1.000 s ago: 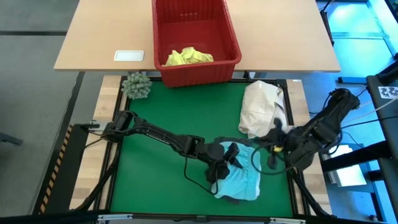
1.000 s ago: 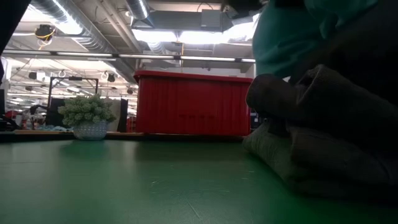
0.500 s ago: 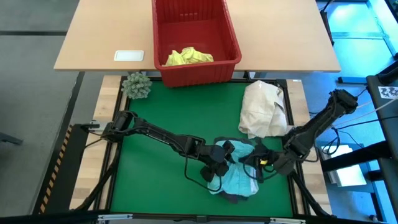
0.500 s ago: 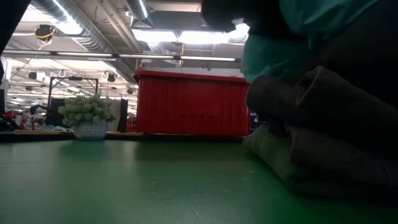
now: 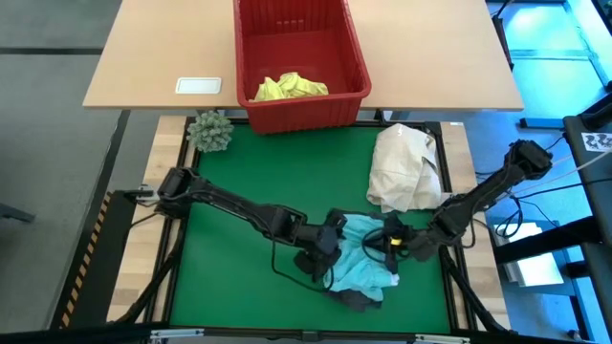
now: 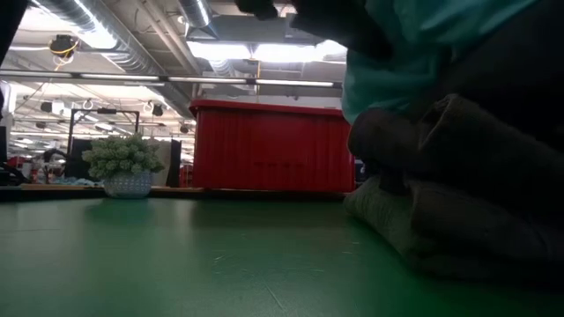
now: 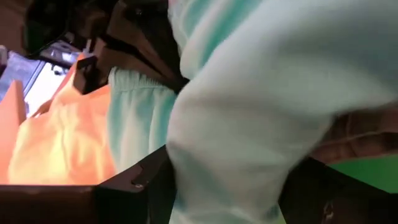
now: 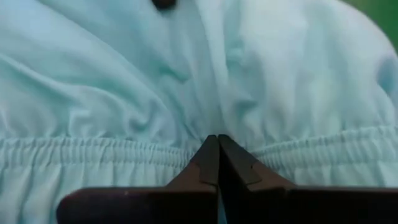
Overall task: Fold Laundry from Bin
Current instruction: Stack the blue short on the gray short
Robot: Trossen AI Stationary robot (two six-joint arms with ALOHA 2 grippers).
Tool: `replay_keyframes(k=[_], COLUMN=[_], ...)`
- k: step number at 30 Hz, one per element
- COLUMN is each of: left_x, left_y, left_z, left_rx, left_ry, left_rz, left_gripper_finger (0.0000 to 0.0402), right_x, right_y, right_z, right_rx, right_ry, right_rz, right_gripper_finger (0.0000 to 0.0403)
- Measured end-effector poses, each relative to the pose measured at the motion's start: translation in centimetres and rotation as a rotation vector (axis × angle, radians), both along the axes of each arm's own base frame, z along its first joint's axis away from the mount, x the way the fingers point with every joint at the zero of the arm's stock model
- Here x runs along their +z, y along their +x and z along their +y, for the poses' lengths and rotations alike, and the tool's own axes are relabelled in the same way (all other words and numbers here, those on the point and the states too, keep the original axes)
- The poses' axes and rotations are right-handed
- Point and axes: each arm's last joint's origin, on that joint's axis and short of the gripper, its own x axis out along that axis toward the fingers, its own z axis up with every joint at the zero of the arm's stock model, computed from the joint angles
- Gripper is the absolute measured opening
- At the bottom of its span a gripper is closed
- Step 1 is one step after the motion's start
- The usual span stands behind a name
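Premises: an industrial-style robotics lab or workshop hall. Evidence in the low view: exposed silver ventilation ducts (image 6: 115, 48), bare ceiling framing and bright strip lights (image 6: 264, 48) overhead, with equipment stands (image 6: 97, 132) in the open room behind. The high view shows a green work mat (image 5: 258, 172) in a metal frame, abutting a plain wooden table (image 5: 163, 57), and loose cables (image 5: 535, 205).

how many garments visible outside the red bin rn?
3: a light turquoise-blue cloth garment on the green mat between both grippers, a dark cloth garment partly under it, and a beige one at the far right of the mat. More may be hidden underneath.
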Motion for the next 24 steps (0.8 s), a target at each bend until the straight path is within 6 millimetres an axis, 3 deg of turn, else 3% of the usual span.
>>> replay_keyframes(k=[8,14,18,21,24], left_x=[1.9,4.2,6.2,6.9,6.0], left_y=[-3.3,-6.5,-8.4,-9.4,-10.0], left_z=[-1.3,-2.6,-4.0,-5.3,-6.5], left_rx=[0.144,0.288,0.369,0.408,0.428], left_ry=[0.038,0.019,-0.024,-0.033,-0.028], left_rz=[0.072,0.064,-0.045,-0.124,-0.161], left_gripper_finger=[0.0222,0.0222,0.0216,0.0211,0.0207], right_x=[0.0,3.7,6.3,6.9,6.1], right_y=[0.2,0.4,0.9,1.5,2.4], right_z=[0.0,0.2,0.5,0.9,1.2], right_rx=[0.039,0.109,0.114,0.127,0.131], right_ry=[0.011,0.03,-0.005,-0.02,-0.029], right_rz=[0.018,-0.104,-0.238,-0.312,-0.303], right_gripper_finger=[0.0,0.0,0.0,0.0,0.0])
